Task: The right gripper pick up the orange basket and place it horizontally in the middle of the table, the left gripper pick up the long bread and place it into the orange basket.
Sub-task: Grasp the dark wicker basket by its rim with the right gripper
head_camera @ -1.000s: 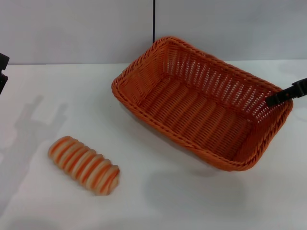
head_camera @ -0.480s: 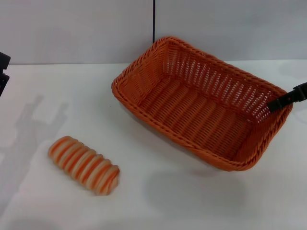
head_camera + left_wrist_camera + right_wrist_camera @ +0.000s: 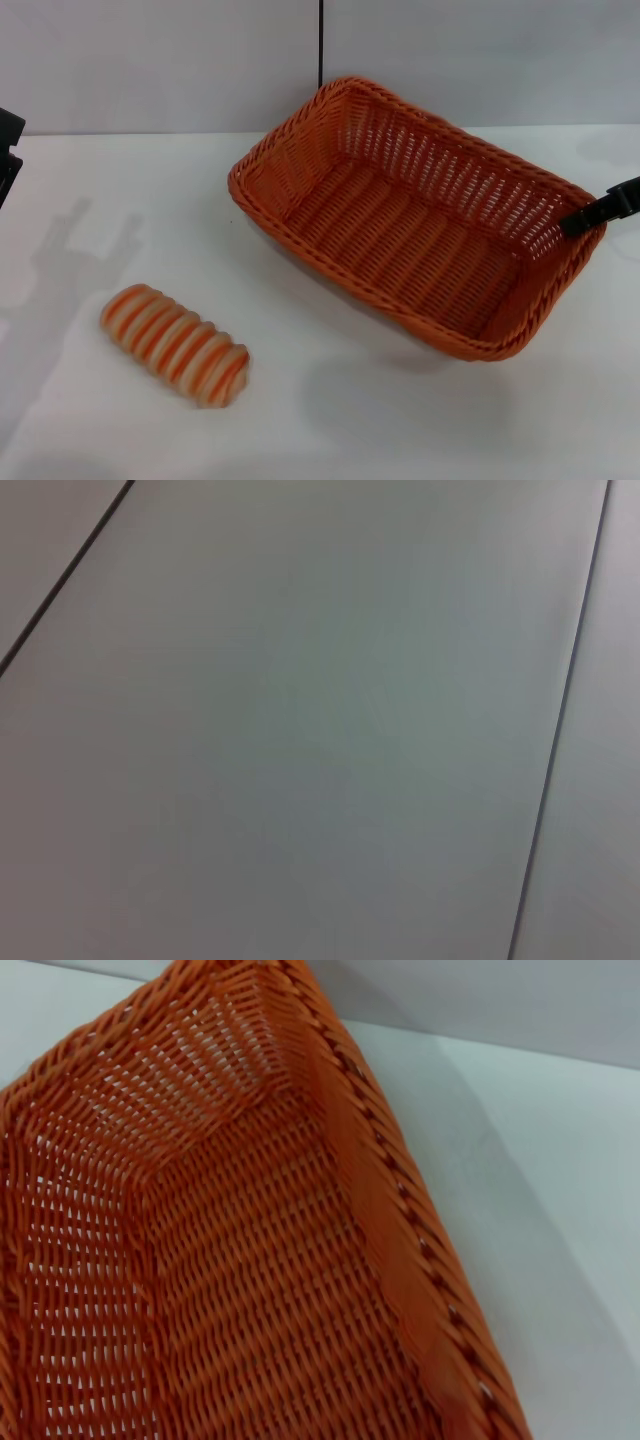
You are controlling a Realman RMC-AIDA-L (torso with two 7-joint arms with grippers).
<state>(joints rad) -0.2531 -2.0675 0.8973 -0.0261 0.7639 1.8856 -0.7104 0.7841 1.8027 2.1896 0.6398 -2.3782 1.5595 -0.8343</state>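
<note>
Head view: orange basket (image 3: 415, 215) sits on the table (image 3: 330, 420), centre-to-right, long axis diagonal, running from far-left corner to near-right corner, i.e. not yet horizontal. Right gripper (image 3: 585, 215) is at the basket's right short end, on the braided rim; one thin black finger shows against the rim, so it appears to be still closing on it, though the second finger is hidden by the wall. Shadow beneath the basket's near side suggests it is tilted or lifted slightly; cannot confirm.

Key relation: the basket extends left and away from the R gripper, so squaring it up would need a rotation about the right end plus a shift leftward to table centre.

Long bread (image 3: 175, 343) lies near-left, well apart from the basket, axis also diagonal. Left gripper (image 3: 6, 150) parked at far-left edge; fingers open. It is the nearer arm to the bread.
</note>
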